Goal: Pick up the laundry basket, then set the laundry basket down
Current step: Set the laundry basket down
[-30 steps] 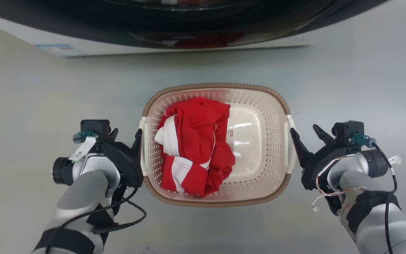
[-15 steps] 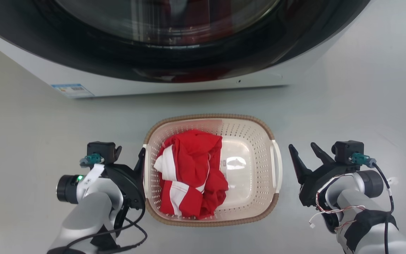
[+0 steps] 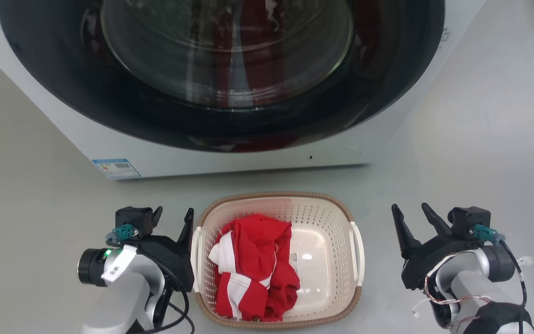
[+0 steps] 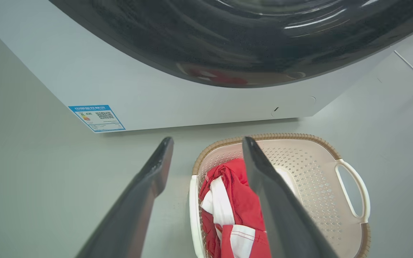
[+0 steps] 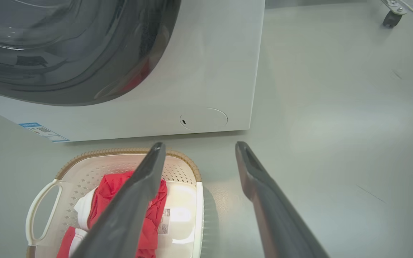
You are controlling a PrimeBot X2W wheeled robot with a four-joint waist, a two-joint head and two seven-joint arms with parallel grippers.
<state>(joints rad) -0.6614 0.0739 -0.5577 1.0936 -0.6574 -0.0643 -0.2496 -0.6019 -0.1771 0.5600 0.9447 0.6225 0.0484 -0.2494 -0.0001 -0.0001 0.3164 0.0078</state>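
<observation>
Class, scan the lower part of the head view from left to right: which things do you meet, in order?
Left hand → laundry basket, holding red and white cloth → right hand.

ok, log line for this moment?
laundry basket: on floor before washer, red garment inside | left hand: open, close beside basket | right hand: open, apart from basket

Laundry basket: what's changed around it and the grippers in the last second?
The head camera has tilted up, showing more of the washer. The right gripper has moved up from the right handle of the laundry basket, leaving a gap. Unchanged: left gripper close by the left handle, both open, basket on the floor, red garment inside.
</observation>
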